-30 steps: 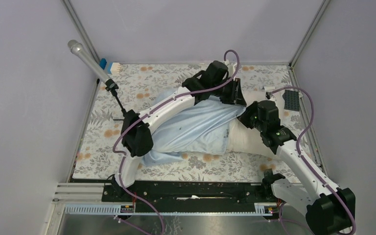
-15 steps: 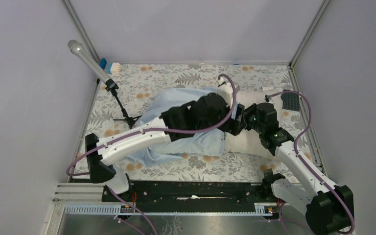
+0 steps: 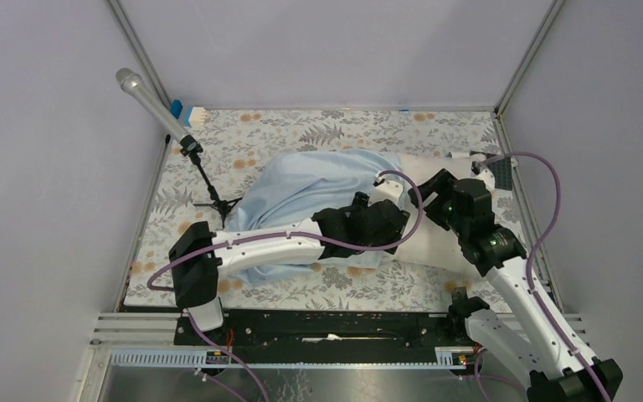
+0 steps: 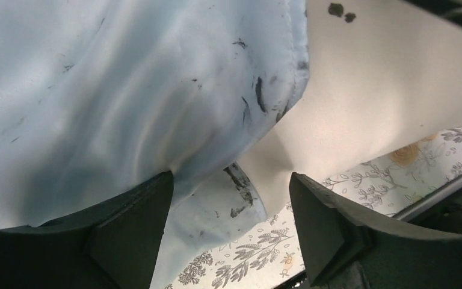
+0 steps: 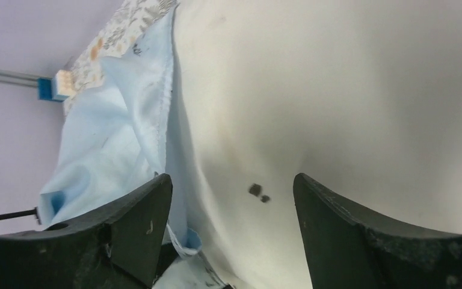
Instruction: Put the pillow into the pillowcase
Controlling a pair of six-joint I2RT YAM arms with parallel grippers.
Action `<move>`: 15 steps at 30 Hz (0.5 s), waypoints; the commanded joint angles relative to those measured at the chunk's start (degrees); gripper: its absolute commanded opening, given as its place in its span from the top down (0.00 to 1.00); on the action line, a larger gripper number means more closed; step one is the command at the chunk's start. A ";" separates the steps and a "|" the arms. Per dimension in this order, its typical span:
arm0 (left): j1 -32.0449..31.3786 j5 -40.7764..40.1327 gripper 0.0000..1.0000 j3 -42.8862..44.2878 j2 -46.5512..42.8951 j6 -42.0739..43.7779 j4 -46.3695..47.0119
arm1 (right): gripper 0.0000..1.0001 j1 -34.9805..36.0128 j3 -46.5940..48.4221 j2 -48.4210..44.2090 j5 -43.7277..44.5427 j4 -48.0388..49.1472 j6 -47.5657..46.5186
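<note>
The light-blue pillowcase lies wrinkled across the middle of the floral cloth. The cream pillow sticks out of its right end, with the rest inside. My left gripper is open and hangs low over the hem. In the left wrist view the pillowcase and the pillow meet just above the left gripper, and nothing is pinched. My right gripper is open over the bare pillow. From the right wrist, the pillow fills the space beyond the right gripper, and the pillowcase hem runs along the left finger.
A microphone on a black tripod stand leans at the left edge of the floral cloth. A dark block sits at the right edge. A small blue and white item is in the back left corner. Metal posts frame the cell.
My left arm swung back from the far side to the near hem and its gripper opened. My right gripper went from shut to open and drew slightly right. The pillowcase is still wrinkled.
</note>
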 commanded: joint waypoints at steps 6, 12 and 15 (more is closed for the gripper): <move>0.91 -1.99 0.32 0.62 0.18 -0.27 2.73 | 0.08 0.42 2.69 -4.56 16.15 -16.45 -9.11; -3.60 -2.59 0.28 1.16 -4.03 -1.36 -0.87 | 0.12 0.37 -4.43 -0.29 12.36 -11.77 -9.30; -6.31 -4.83 0.29 -0.01 -5.09 -2.74 -1.99 | 0.36 0.42 -5.63 3.57 6.64 -7.36 -9.33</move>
